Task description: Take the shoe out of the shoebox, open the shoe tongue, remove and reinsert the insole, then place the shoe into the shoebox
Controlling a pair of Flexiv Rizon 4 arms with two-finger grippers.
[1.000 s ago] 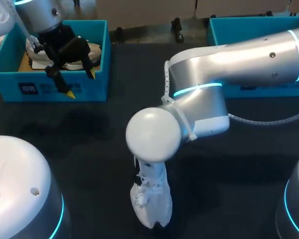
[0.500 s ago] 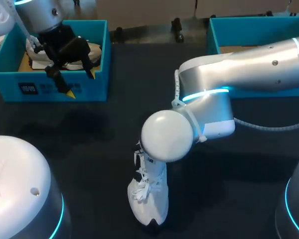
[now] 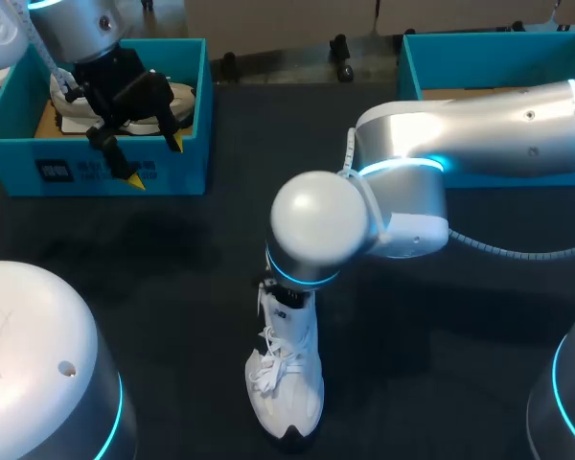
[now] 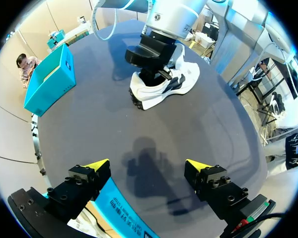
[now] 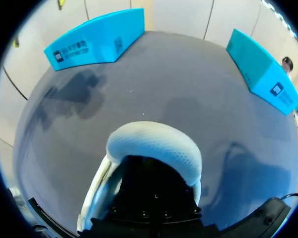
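A white laced shoe (image 3: pixel 286 383) stands on the dark table near the front middle, its toe toward the front edge. My right gripper (image 3: pixel 284 293) is down at the shoe's opening. In the right wrist view its black body (image 5: pixel 154 196) sits inside the shoe, behind the padded heel collar (image 5: pixel 154 144), and its fingertips are hidden there. The left wrist view shows the same gripper (image 4: pixel 151 59) over the shoe (image 4: pixel 164 84). My left gripper (image 3: pixel 156 161) hangs open and empty over the front wall of the left blue shoebox (image 3: pixel 96 172); its yellow tips (image 4: pixel 97 164) stand wide apart.
A second white shoe (image 3: pixel 177 96) lies in the left shoebox (image 5: pixel 97 37). Another blue shoebox (image 3: pixel 479 57) stands at the back right (image 5: pixel 260 69). My right arm's forearm (image 3: pixel 498 125) crosses in front of that box.
My right arm's wrist has swung right and back. The shoe has turned with it, and more of its laced top and toe now shows. The left arm has kept still.
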